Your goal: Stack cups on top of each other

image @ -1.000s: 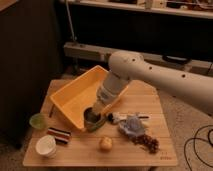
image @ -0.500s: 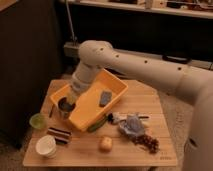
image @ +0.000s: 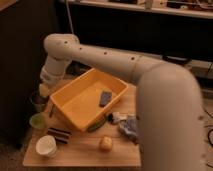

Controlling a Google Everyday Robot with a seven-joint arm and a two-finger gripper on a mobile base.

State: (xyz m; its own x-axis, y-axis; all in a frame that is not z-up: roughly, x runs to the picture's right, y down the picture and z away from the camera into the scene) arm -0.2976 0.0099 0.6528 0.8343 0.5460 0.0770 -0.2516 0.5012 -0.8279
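My gripper (image: pixel 41 95) is over the table's left edge, shut on the dark metal cup (image: pixel 37 102), which hangs under it. Just in front of that cup the pale green cup (image: pixel 36 120) stands on the wooden table (image: pixel 80 152). The white cup (image: pixel 46 146) with its wide rim stands near the front left corner. My arm sweeps in from the right, over the back of the table. The fingers themselves are mostly hidden behind the wrist and the cup.
A yellow bin (image: pixel 80 102) holding a dark blue object (image: pixel 105 97) takes up the table's middle. A striped block (image: pixel 59 134) lies between the green and white cups. A yellowish lump (image: pixel 105 144), a green item (image: pixel 97 125) and a crumpled bag (image: pixel 127 125) lie at the front right.
My arm has swung left with the metal cup, from the front of the bin to the table's left edge above the green cup.
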